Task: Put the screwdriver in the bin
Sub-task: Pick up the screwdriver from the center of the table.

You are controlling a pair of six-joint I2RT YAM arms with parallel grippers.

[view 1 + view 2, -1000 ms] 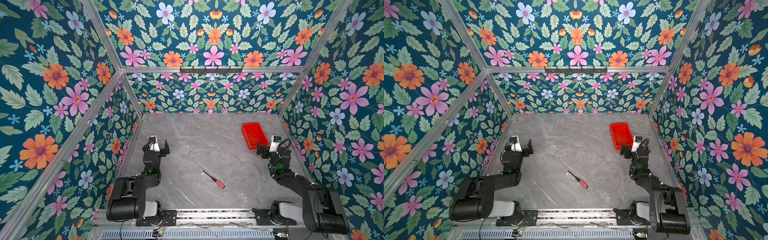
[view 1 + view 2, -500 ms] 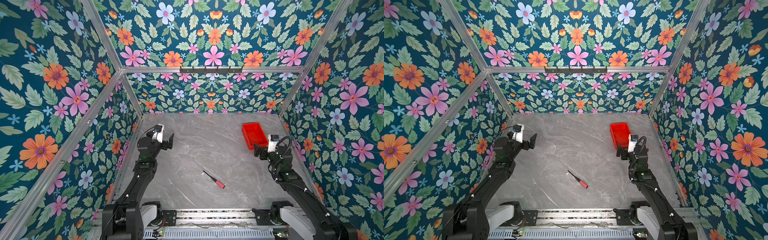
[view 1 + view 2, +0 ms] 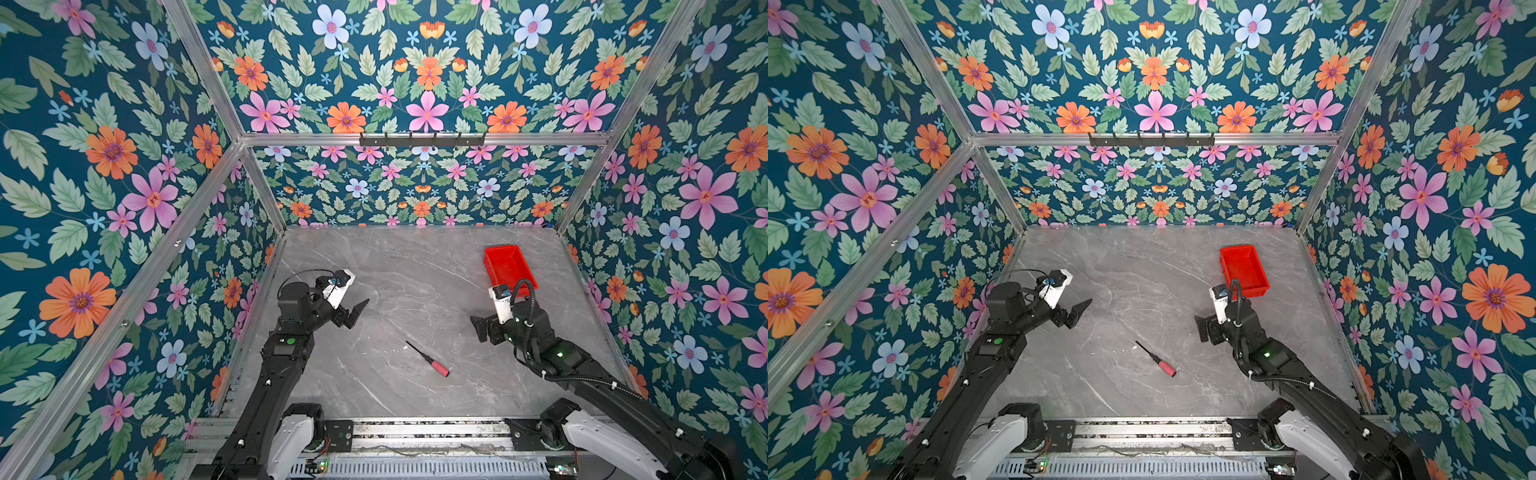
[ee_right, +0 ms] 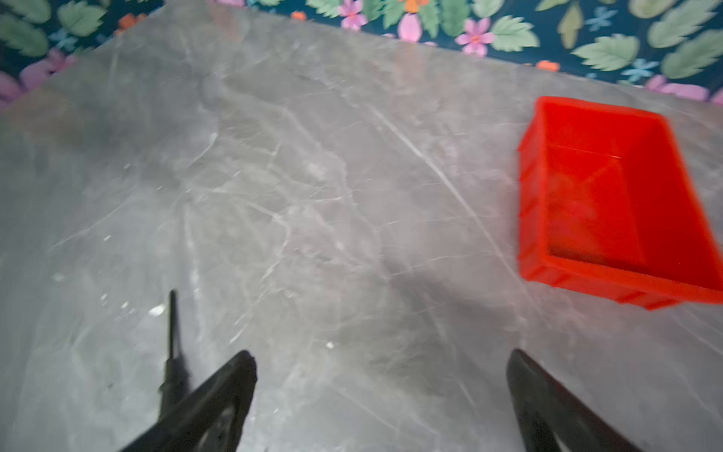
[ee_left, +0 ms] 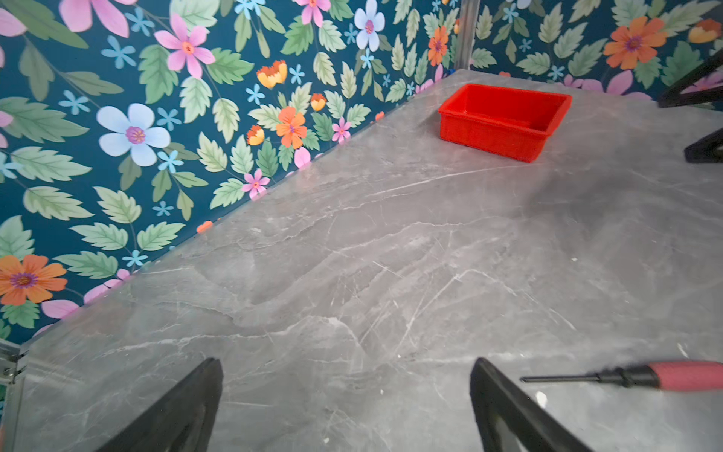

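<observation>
The grey marble table [image 3: 415, 270] carries everything; the left gripper [image 3: 355, 312] hangs over its left side, jaws spread wide, empty; the right gripper [image 3: 480, 329] is likewise agape and empty, near the red bin [image 3: 509, 266] at the far right; the screwdriver [image 3: 429, 360] lies flat between both arms, well apart from the bin.

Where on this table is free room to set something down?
Free on the table: the back strip left of the bin, and the middle between left gripper and right gripper. Crowded: around the screwdriver in front, near the bin.
</observation>
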